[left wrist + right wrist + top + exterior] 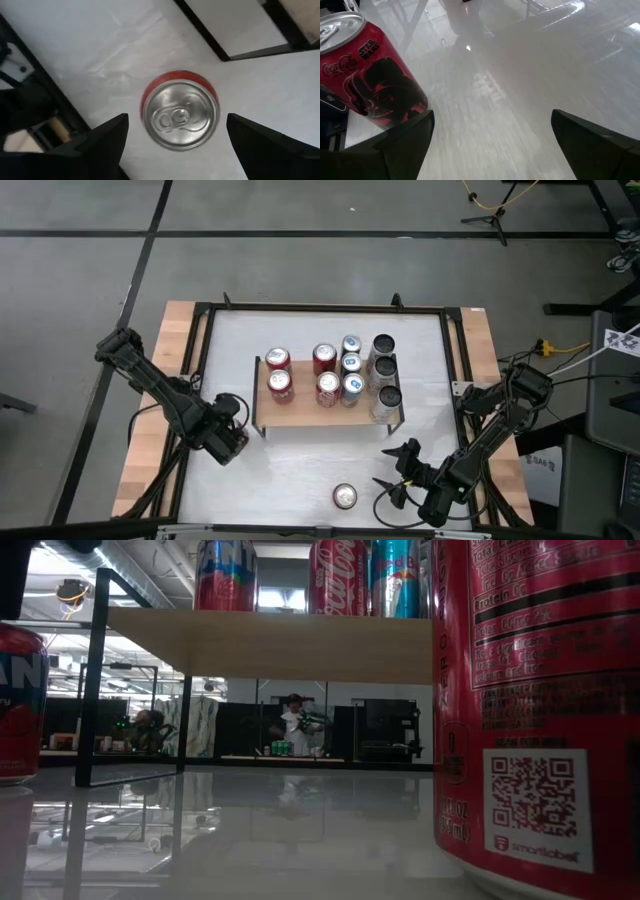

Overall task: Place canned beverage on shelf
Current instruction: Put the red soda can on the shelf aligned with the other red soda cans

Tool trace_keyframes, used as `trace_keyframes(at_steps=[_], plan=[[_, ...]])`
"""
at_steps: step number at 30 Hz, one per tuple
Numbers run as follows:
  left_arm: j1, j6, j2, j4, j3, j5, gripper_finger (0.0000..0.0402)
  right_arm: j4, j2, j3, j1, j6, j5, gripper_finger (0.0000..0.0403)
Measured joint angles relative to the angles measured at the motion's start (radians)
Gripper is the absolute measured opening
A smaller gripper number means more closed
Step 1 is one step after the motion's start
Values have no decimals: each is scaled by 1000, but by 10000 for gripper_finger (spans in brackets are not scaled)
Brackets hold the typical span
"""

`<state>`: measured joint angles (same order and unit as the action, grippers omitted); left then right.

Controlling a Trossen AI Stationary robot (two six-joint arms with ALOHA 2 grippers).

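My right tool (398, 472), fingers spread and empty, sits just right of the upright red can (344, 497) on the tabletop (300, 450); shelf (310, 412) beyond. My left tool (232, 432) waits open.

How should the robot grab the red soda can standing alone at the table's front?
Grip the red soda can with the silver top around the middle of its round side wall, coming level from its right, where the open right gripper waits. It stands upright, so its sides are free.
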<state>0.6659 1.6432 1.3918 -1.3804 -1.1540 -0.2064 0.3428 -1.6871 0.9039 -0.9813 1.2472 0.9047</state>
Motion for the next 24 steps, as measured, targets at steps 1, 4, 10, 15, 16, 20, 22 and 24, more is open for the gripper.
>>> trace_keyframes(at_steps=[1, 4, 10, 15, 16, 20, 22, 24], plan=[[0, 4, 0, 10, 9, 1, 330, 0, 0, 0, 0, 0, 0, 392], [0, 5, 0, 48, 34, 0, 330, 0, 0, 0, 0, 0, 0, 392], [0, 8, 4, 73, 42, -12, 330, 0, 0, 0, 0, 0, 0, 392], [0, 30, 4, 73, 42, -37, 330, 0, 0, 0, 0, 0, 0, 392], [0, 30, 4, 73, 42, -42, 330, 0, 0, 0, 0, 0, 0, 392], [0, 30, 12, 72, 42, -46, 330, 0, 0, 0, 0, 0, 0, 392], [0, 30, 28, 69, 42, -45, 330, 0, 0, 0, 0, 0, 0, 392], [0, 30, 50, 64, 42, -43, 330, 0, 0, 0, 0, 0, 0, 392]])
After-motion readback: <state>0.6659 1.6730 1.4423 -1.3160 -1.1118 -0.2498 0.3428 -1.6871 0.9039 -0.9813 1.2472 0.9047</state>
